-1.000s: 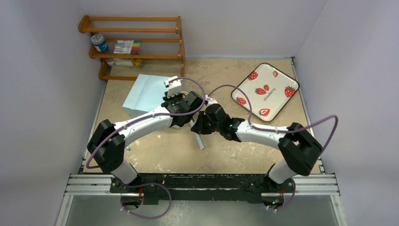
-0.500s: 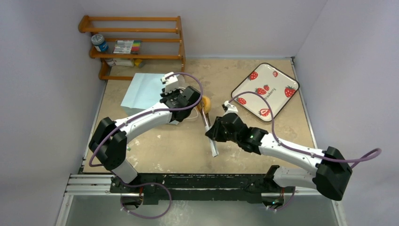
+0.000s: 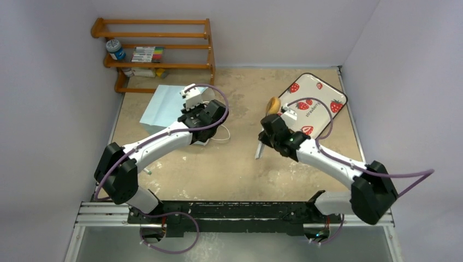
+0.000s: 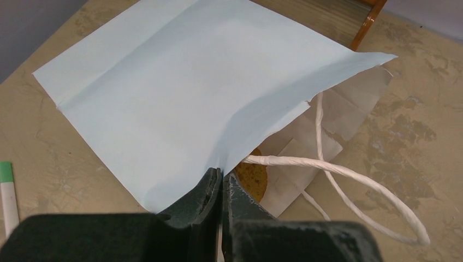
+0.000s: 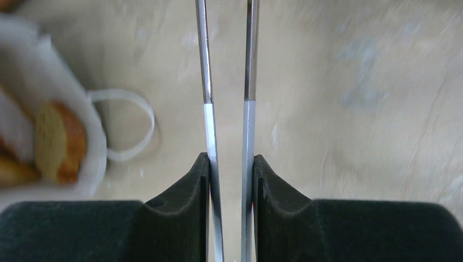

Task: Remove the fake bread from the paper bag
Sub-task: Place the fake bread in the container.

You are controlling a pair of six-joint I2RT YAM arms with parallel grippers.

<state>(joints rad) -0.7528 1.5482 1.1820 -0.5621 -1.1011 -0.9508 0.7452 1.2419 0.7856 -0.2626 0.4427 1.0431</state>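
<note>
The pale blue paper bag (image 3: pixel 164 106) lies flat at the back left, its mouth and white cord handles (image 3: pixel 220 134) facing right. My left gripper (image 3: pixel 192 121) is shut on the bag's upper mouth edge (image 4: pixel 221 173) and holds it raised. A brown-orange bread piece (image 4: pixel 252 177) shows inside the bag. My right gripper (image 3: pixel 271 134) is shut on metal tongs (image 5: pixel 229 158). An orange-tan bagel (image 3: pixel 273 105) sits at the tongs' far tip, by the tray's left edge. It is out of the right wrist view. There the bag and bread (image 5: pixel 60 143) are blurred at left.
A white strawberry-patterned tray (image 3: pixel 322 90) sits at the back right. A wooden shelf (image 3: pixel 158 52) with markers and a jar stands at the back left. A green-tipped marker (image 4: pixel 6 191) lies on the table in front of the bag. Walls close in on three sides.
My right arm has swung the tongs and bagel from the bag's mouth rightward to the tray's left edge. My left gripper has shifted slightly left, still pinching the bag.
</note>
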